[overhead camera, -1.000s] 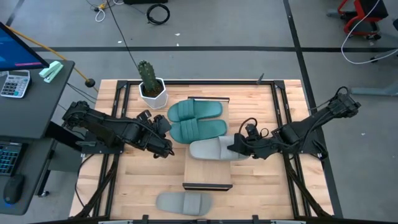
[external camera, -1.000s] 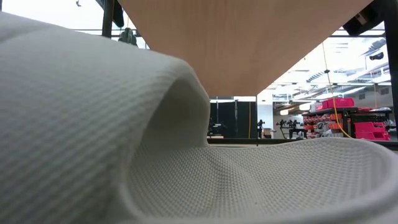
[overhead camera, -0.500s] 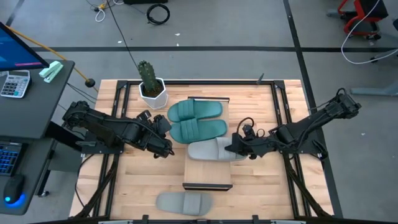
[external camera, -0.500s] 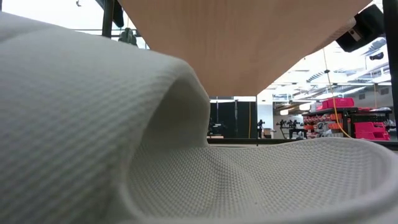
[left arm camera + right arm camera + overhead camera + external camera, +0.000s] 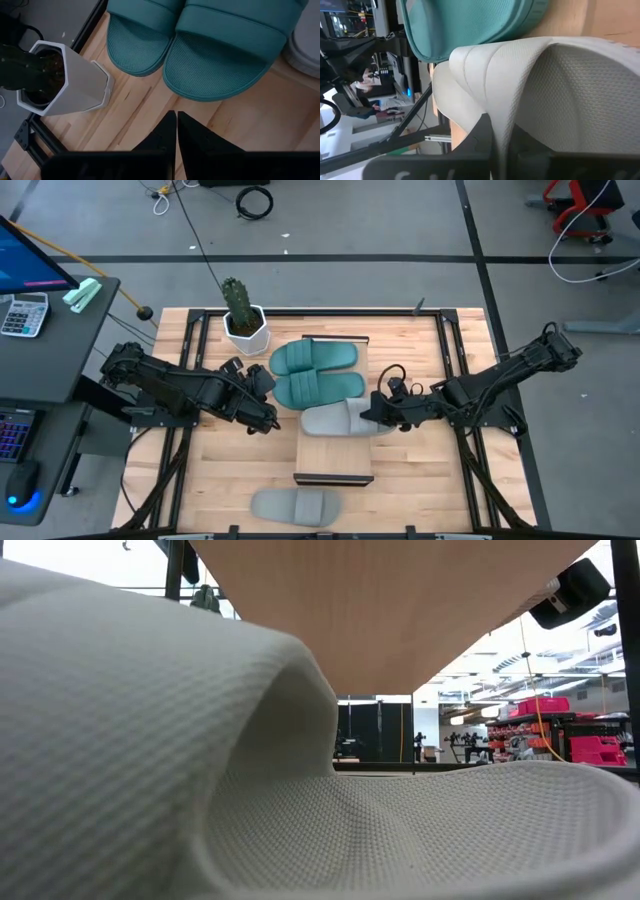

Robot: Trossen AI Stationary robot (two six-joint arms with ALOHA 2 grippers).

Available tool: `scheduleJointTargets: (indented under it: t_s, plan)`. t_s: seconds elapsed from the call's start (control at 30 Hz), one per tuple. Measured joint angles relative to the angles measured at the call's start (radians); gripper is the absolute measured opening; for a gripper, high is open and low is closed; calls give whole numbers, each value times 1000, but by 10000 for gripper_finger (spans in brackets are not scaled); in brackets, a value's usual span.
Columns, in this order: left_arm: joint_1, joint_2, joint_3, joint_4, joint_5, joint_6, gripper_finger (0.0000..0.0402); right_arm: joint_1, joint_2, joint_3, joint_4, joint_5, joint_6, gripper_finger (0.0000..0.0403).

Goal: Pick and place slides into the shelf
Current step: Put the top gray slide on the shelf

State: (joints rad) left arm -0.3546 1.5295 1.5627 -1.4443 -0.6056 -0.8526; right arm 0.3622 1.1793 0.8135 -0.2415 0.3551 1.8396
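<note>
Two teal slides (image 5: 313, 358) (image 5: 320, 388) lie side by side on the far part of the shelf (image 5: 335, 462). A light grey slide (image 5: 335, 421) lies just nearer on the shelf's middle, and my right gripper (image 5: 377, 415) is shut on its strap end. A second grey slide (image 5: 297, 505) lies sole down on the table by the near edge; it fills the low view (image 5: 200, 760) under the shelf board (image 5: 400, 610). My left gripper (image 5: 176, 120) is shut on nothing, above the table left of the teal slides (image 5: 220, 55). My right gripper pinches the grey slide's strap (image 5: 496, 117) by its edge between its two fingers, one under the strap and one outside. The fingers come from the table's right, slanting down. The strap is drawn into a ridge toward them. Whether the sole rests on the shelf, I cannot tell.
A white hexagonal pot with a cactus (image 5: 243, 320) stands at the table's far left, close to the teal slides. Dark frame rails (image 5: 190, 380) run along the table's left and right sides. A desk with a calculator (image 5: 25, 313) stands beyond the left edge.
My right gripper has gone a little toward the table's left, still shut on the grey slide's strap, and the slide has shifted slightly left with it across the shelf. Part of the right arm has come into the low view's upper right corner.
</note>
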Motion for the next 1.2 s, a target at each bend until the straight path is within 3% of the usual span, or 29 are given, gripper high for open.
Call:
scheduleJointTargets:
  t_s: [0.27, 0.87, 1.2]
  plan:
    - [-1, 0, 0, 5, 0, 0, 14, -7, 24, 0, 0, -2, -1, 21]
    - [-1, 0, 0, 23, 0, 0, 14, -7, 41, 16, -7, 14, 26, 144]
    - [-2, 0, 0, 22, 0, 1, 24, -7, 14, 17, -14, 3, 31, 161]
